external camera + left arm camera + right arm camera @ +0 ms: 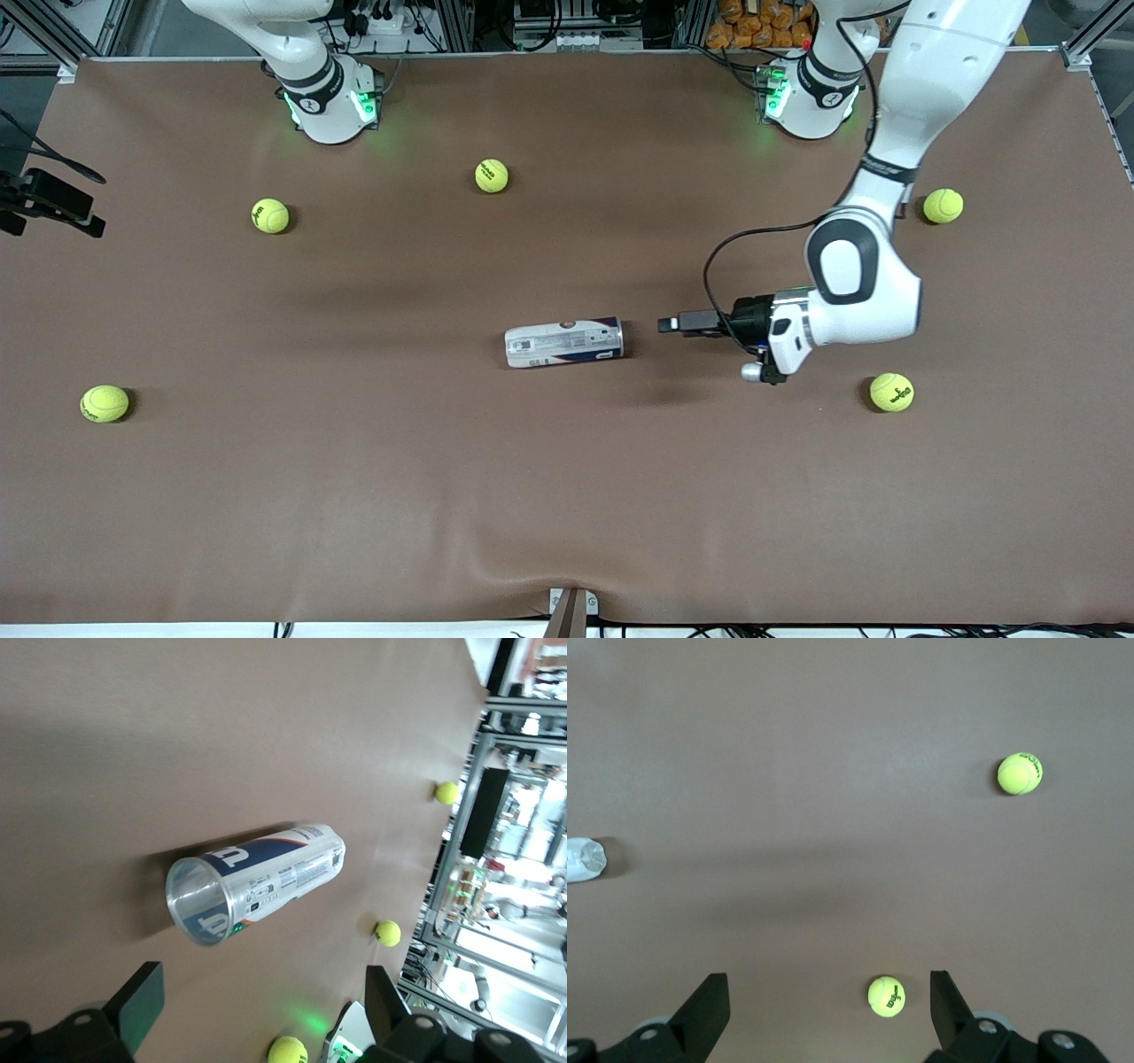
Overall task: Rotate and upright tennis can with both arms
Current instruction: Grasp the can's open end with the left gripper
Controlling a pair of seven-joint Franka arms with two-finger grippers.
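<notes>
Front view. Item: tennis can [564, 343], lying on its side near the middle of the brown worktop [567, 496]. Long axis runs along the worktop from the right arm's end toward the left arm's end, very slightly skewed. Left tool [671, 324] hangs low just off the can's end that faces the left arm's end of the worktop, roughly in line with that axis, apart from the can, fingers spread, nothing held. Left arm [873, 266] is the nearer one by far; right arm [301, 53] shows its base and lower links at the top of the view and its tool at the left edge, and waits. Five tennis balls lie scattered, well apart from the can; one ball [891, 392] lies near the left tool's wrist.

Left wrist view. Tennis can [255, 883] seen end-on and a little oblique: open mouth with silver rim turned toward the tool, clear wall, white label with small print, dark navy band with a W logo, a touch of red. It looks empty. Both fingers [142, 1003] of the left tool [263, 1014] stand wide, the can's mouth between and ahead of them, no contact. Judgement: the approach is along the can's length.

Right wrist view. Right tool [830, 1010] high over bare worktop, fingers wide, empty. One end of the can [583, 859] shows at the picture's edge, well apart. Two balls in sight
</notes>
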